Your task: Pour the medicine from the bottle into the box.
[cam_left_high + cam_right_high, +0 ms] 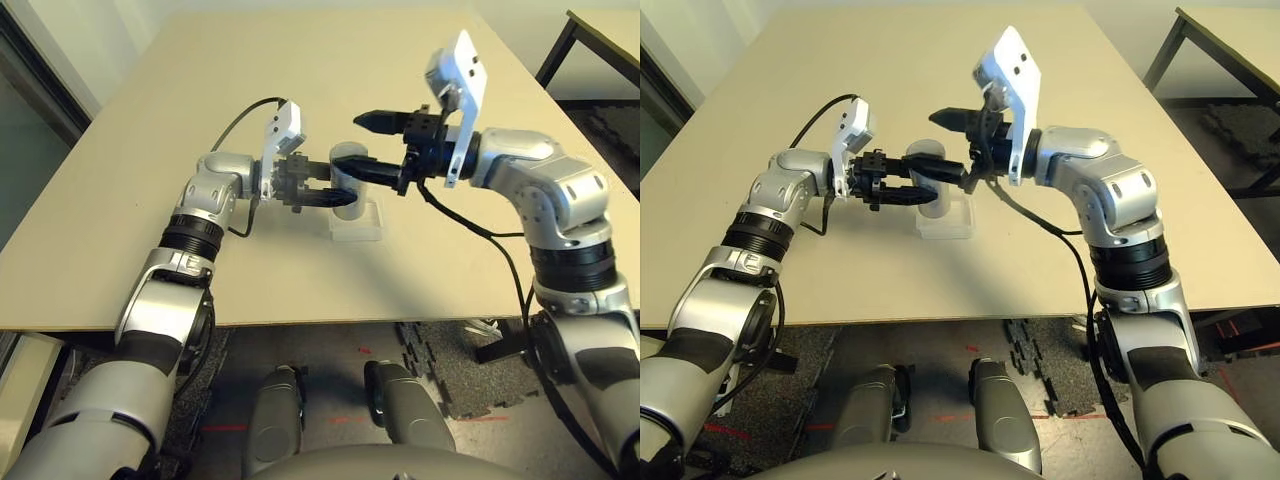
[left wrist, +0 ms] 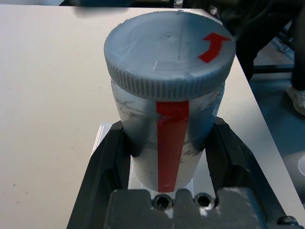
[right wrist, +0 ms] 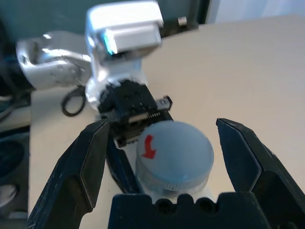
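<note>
The silvery-grey bottle [image 2: 167,119] with a red stripe stands upright over the clear box [image 1: 362,228] at mid-table; whether it rests in the box I cannot tell. Its grey cap [image 3: 174,155], marked with a red arrow, is on. My left gripper [image 1: 332,196] is shut on the bottle's body from the left, its fingers [image 2: 107,162] pressed against both sides. My right gripper [image 1: 372,147] reaches in from the right and is open, with its fingers [image 3: 81,171] on either side of the cap and gaps between them and it.
The beige table [image 1: 180,120] stretches wide around the box. A black cable [image 1: 238,122] loops off my left wrist. Another table's dark leg [image 1: 555,50] stands at the far right, and foam floor mats [image 1: 450,370] lie below the front edge.
</note>
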{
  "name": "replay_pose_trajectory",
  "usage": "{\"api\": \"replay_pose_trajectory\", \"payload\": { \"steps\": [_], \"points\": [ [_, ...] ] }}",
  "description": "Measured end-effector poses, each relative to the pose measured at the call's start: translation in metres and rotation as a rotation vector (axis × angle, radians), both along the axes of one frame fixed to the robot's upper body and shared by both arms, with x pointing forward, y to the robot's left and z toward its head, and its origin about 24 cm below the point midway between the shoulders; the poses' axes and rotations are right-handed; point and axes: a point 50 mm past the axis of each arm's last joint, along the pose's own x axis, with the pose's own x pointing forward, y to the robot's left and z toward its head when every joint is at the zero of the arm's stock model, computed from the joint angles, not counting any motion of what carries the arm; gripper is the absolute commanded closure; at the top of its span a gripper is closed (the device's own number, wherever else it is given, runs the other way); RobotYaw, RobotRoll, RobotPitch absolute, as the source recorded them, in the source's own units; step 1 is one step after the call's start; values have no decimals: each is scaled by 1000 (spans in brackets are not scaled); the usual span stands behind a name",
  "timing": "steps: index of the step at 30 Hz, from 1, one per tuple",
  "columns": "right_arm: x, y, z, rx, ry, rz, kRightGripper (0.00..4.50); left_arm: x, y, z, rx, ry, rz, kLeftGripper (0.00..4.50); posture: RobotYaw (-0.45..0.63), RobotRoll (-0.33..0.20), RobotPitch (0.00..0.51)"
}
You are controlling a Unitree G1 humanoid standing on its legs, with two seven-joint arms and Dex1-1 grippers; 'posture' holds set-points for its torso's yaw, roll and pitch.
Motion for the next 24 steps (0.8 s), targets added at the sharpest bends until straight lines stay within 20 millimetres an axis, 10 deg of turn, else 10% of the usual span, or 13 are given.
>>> {"api": "replay_pose_trajectory", "payload": {
  "steps": [24],
  "points": [
    [12,-5,-4,-31,-23,-45,0,-3,-7,0,-9,-6,-20,2103,-177,0,108]
  ]
}}
